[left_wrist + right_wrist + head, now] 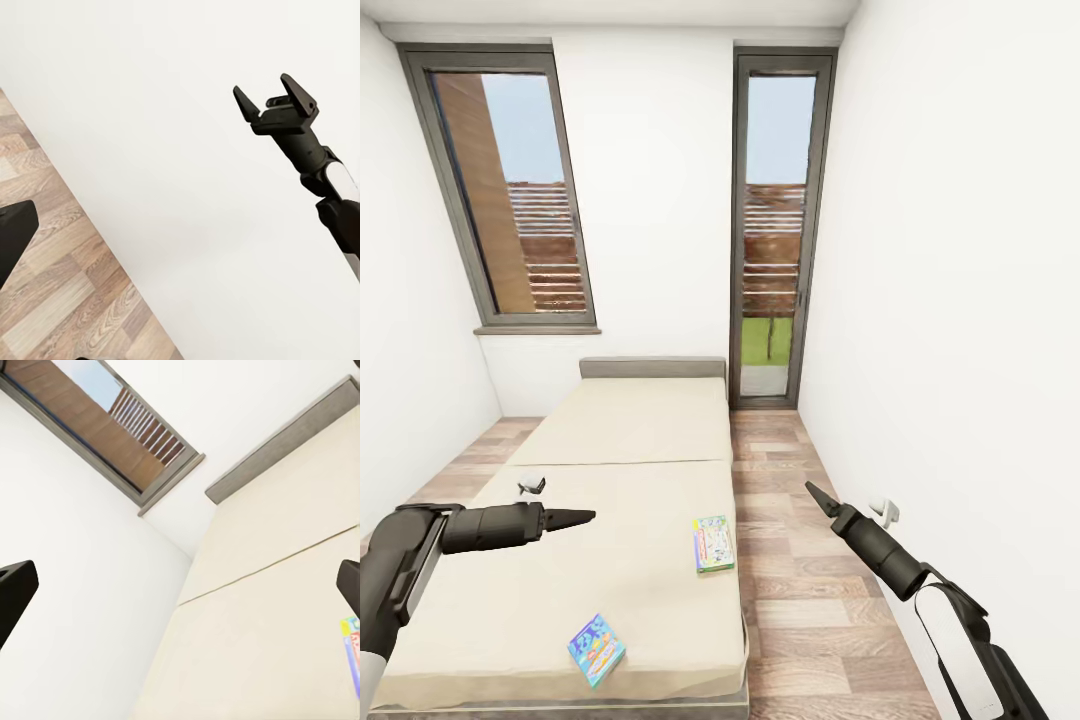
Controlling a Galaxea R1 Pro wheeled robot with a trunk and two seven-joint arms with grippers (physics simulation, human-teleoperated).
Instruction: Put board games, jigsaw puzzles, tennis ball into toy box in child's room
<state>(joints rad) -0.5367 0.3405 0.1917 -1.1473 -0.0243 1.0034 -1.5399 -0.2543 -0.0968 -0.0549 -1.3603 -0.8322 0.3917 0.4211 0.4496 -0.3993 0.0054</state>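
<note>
The blue board game [596,649] lies on the bed [630,430], near and right of the left gripper [582,517]; both grippers spread, empty.

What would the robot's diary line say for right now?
at bed | blue game, green-edged game on it | left gripper empty | right gripper open, empty

Bed [630,440]: matt beige cloth mattress. Floor [800,600]: wood-grain planks, satin. Board games [713,543] [596,649]: glossy printed card. Walls [960,300]: smooth matt white.
</note>
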